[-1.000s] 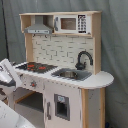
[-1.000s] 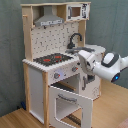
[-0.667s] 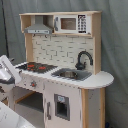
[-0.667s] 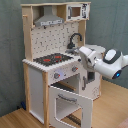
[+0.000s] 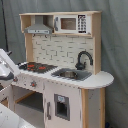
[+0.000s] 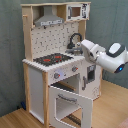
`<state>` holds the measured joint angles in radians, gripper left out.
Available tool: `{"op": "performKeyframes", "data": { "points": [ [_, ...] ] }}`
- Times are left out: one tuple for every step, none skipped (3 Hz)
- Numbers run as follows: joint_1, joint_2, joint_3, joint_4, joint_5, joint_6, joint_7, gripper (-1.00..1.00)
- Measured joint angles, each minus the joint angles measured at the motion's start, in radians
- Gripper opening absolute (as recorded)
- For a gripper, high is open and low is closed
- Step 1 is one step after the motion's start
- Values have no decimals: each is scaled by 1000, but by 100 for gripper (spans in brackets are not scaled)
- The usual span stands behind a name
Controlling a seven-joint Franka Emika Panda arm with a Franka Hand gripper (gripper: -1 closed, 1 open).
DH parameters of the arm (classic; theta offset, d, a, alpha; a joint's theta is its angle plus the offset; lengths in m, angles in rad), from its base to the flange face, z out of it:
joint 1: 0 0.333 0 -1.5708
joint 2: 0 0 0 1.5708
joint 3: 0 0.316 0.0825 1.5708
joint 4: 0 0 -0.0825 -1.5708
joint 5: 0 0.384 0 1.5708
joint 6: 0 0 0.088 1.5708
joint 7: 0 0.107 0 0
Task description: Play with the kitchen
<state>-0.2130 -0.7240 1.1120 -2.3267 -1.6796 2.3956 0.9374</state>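
Second exterior view: oven door (image 6: 70,103) of toy kitchen (image 6: 54,60) hangs open; arm (image 6: 102,54) reaches toward faucet (image 6: 75,40). First exterior view: sink (image 5: 71,74) visible. Jaws: cannot tell.

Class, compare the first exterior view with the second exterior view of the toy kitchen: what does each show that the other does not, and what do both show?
Only the first exterior view shows the sink basin from above and the rounded counter end.

Only the second exterior view shows the oven door hanging open, the wooden floor, and the arm's blue light.

Both exterior views show the kitchen, its hob with red rings, black faucet, grey hood and microwave.
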Motion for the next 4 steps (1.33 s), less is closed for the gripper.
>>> {"op": "performKeyframes", "data": {
  "points": [
    [37, -9, -50, 8, -1, 2, -82, 100],
    [64, -15, -93, 18, -1, 6, -168, 100],
    [80, -16, -133, 34, -1, 28, -262, 100],
    [82, -16, -169, 54, -1, 75, -362, 100]
  ]
}}
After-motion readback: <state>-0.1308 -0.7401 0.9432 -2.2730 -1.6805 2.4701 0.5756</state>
